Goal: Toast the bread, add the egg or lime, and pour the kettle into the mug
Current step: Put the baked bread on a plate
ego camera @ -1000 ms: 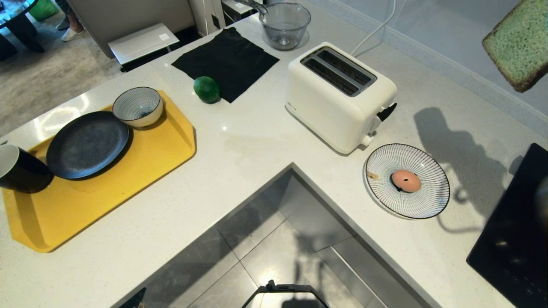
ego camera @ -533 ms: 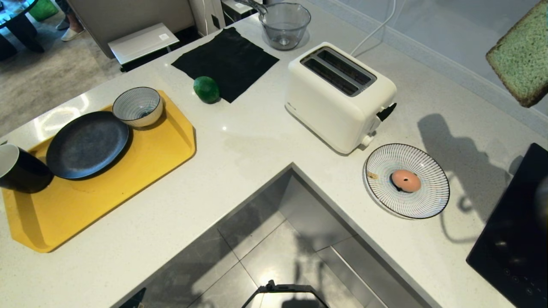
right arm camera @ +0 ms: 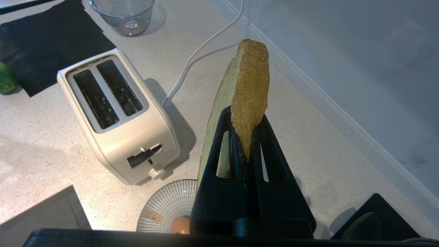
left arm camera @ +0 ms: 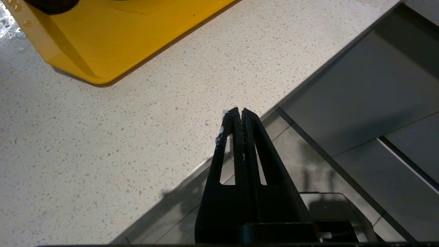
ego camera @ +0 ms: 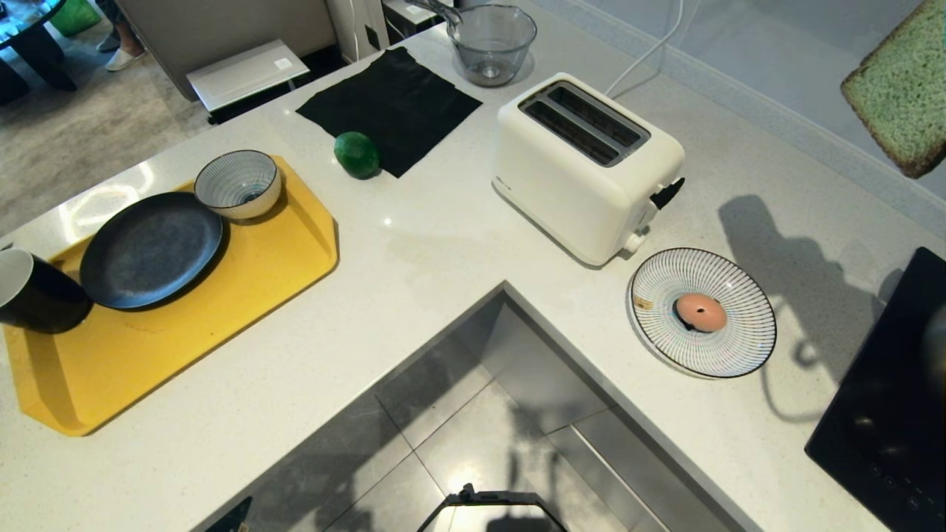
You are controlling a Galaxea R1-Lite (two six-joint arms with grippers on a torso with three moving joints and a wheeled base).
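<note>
On my far left the mug (ego camera: 29, 292) stood at the corner of the yellow tray (ego camera: 222, 295), touching the dark plate (ego camera: 150, 249), with the striped bowl (ego camera: 238, 183) behind that plate on the same tray. My left hand (left arm camera: 238, 115) hung over the desk (ego camera: 414, 244) edge near the tray's corner, clenched on nothing, its fingers pressed together. Further along, the lime (ego camera: 356, 154) lay on the desk against the edge of the black cloth (ego camera: 392, 103), with the clear glass bowl (ego camera: 493, 43) behind it. The white toaster (ego camera: 587, 166) sat mid-desk, both slots empty, lever facing the striped plate (ego camera: 732, 347) that carried the egg (ego camera: 701, 311). To the right I had the bread (right arm camera: 248, 92) held up in the air, well above the desk and to the right of the toaster; my right hand (right arm camera: 247, 137) was grasping it by one edge, crust toward the wrist camera. A black cooktop (ego camera: 887, 414) filled the right corner. I could not make out the kettle.
</note>
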